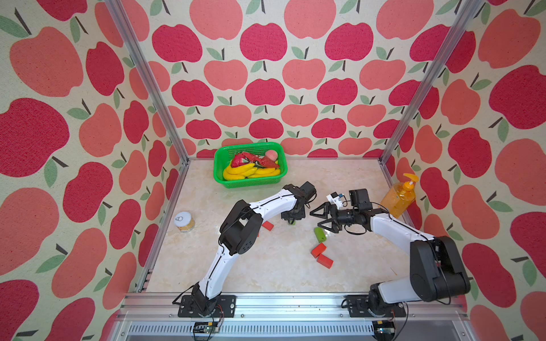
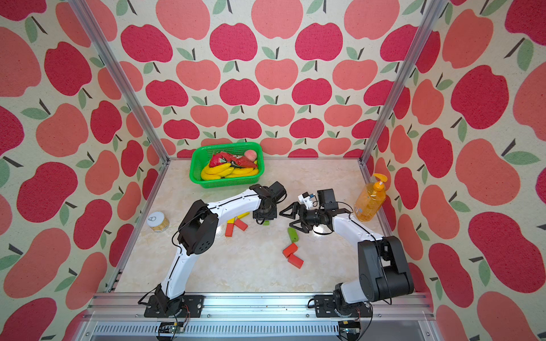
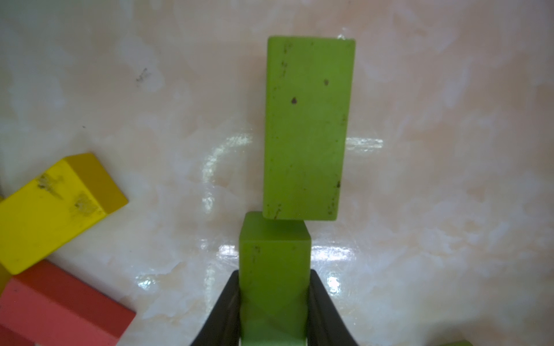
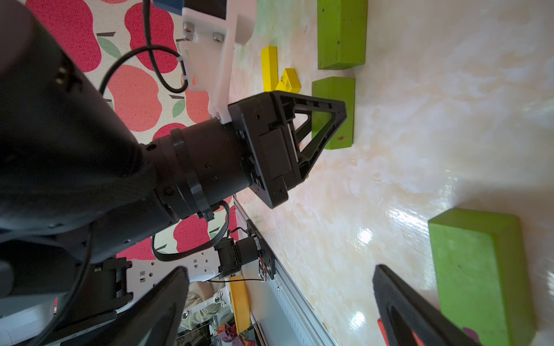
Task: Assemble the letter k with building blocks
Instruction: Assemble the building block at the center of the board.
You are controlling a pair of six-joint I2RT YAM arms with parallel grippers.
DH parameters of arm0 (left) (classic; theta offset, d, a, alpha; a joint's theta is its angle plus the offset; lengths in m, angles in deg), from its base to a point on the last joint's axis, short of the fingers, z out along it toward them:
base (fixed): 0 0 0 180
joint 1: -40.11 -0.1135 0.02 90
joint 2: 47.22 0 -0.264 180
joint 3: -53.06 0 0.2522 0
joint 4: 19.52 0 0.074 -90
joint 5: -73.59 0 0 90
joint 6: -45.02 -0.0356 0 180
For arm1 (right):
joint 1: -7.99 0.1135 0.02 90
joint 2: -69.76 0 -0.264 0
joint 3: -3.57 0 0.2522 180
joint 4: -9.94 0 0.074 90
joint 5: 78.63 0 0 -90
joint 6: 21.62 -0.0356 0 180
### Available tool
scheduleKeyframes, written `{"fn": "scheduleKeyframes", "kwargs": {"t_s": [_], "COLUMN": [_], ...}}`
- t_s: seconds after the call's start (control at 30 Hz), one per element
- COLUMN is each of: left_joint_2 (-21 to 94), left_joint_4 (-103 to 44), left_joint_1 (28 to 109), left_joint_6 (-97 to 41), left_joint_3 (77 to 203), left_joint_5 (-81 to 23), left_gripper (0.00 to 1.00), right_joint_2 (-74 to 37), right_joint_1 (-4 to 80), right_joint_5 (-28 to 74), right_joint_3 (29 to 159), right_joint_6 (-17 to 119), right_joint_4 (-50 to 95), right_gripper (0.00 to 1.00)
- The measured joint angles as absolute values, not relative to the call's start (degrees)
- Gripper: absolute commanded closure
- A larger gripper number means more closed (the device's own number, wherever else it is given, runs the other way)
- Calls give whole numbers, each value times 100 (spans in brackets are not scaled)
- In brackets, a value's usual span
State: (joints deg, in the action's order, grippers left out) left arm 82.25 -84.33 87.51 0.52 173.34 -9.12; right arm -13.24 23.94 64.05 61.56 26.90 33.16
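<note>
Held: green block (image 3: 274, 245) pinched in left gripper (image 3: 274, 278), end-on just beside second green block (image 3: 308, 125), in front of basket (image 1: 217, 165).
Hidden: mostly under that gripper in both top views.
Other arm: right gripper (image 1: 315, 220) wide apart, holding nothing.

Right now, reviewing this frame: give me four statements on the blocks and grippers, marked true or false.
1. The left gripper has its fingers shut on a green block. True.
2. The right gripper holds a red block. False: it is open and empty.
3. Two red blocks lie together on the table. True.
4. The bananas lie loose on the table. False: they lie in the green basket.
</note>
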Motion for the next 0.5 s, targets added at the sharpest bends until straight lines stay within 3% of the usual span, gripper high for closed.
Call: {"fn": "scheduleKeyframes", "kwargs": {"t_s": [0.5], "left_joint_2": [8448], "left_joint_4": [-8639], "left_joint_1": [8766], "left_joint_6": [52], "left_joint_3": [17717], "left_joint_5": [-888], "left_gripper": [82], "right_joint_2": [-1287], "right_joint_1": [2394], "right_joint_5": [6403], "right_joint_3": [6156], "right_joint_6": [2692], "right_joint_4": [3318], "right_gripper": [1]}}
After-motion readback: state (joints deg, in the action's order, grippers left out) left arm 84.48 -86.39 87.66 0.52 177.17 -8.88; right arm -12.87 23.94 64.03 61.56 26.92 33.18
